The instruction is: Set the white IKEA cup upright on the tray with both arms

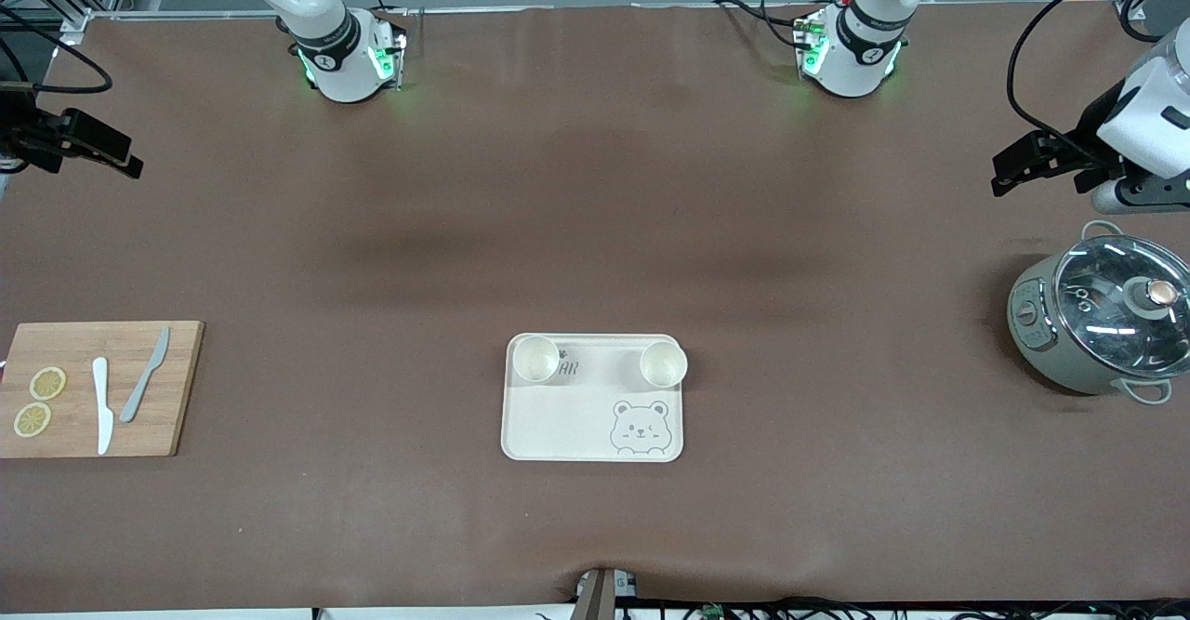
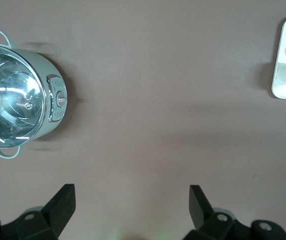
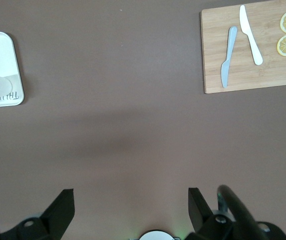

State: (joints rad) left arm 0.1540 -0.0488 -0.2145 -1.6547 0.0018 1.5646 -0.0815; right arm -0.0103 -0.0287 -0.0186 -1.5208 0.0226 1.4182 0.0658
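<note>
Landmark for every entry: the tray (image 1: 592, 415), cream, rimmed, bear face drawn on it, lying in the middle of the table near the front camera.

1. Right gripper (image 1: 93, 151). Up in the air over bare table at the right arm's end, well apart from the tray. Fingers (image 3: 62, 207) spread wide, holding nothing. This arm waits.
2. Cutting board (image 1: 98, 388). Well apart from the tray, toward the right arm's end. Carries two lemon slices (image 1: 39, 402), a white knife (image 1: 101, 404) and a grey knife (image 1: 144, 375).
3. First cup (image 1: 535, 359). White, upright, mouth up, standing on the tray in the corner toward the right arm and farther from the front camera; it partly covers the grey lettering.
4. Second cup (image 1: 664, 364). White, upright, on the tray in the matching corner toward the left arm.
5. Pot (image 1: 1097, 323). Grey-green, glass lid, well apart from the tray toward the left arm's end.
6. Left gripper (image 1: 1037, 160). In the air beside the pot, well apart from the tray. Fingers (image 2: 65, 202) spread wide, empty.

Judgement on step: both cups stand upright on the tray and neither gripper touches them, so the placing looks finished. The next move seems to call only for both arms to hold clear of the tray.
</note>
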